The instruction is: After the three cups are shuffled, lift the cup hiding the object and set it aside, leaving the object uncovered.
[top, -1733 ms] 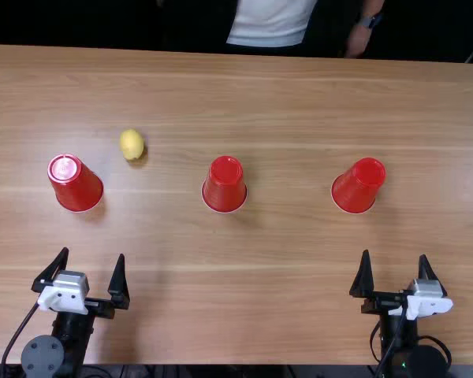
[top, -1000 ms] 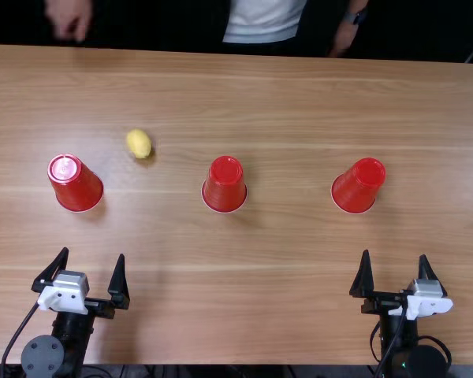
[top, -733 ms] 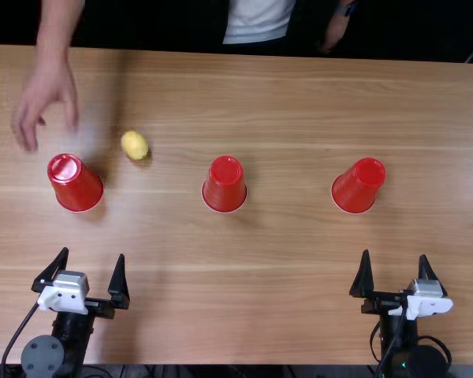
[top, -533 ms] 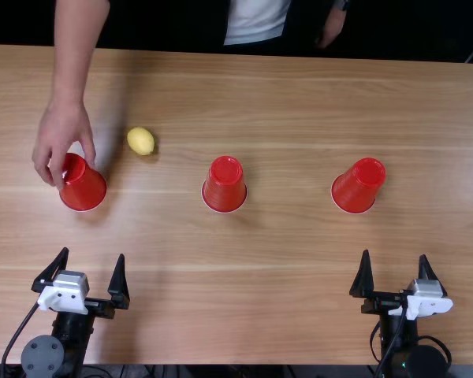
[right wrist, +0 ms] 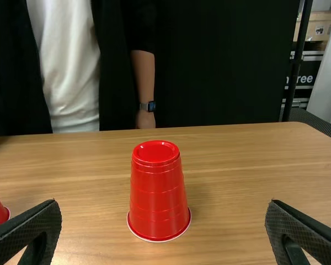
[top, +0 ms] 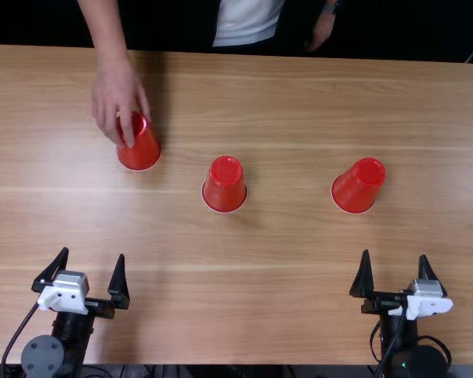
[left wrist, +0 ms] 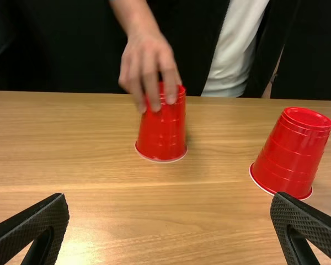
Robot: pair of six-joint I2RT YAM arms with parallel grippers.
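Near edge: left pincer and right pincer, each well short of the middle cup. Both are spread wide and hold nothing.

Row: middle cup upside down. A second red cup sits well off to its right, level with it. A third red cup sits to its left and a little farther back, with a person's hand clasped over its top.

The object is out of sight, likely under the cup in the person's hand.

Handling, judged: thin plastic, very light, ribbed and tapered, slick, easily crushed. Pinch gently across the side wall near the upturned base and lift straight up.

The bench is smooth, pale wood grain. Beyond it the room is dark, with the person standing at the far edge.
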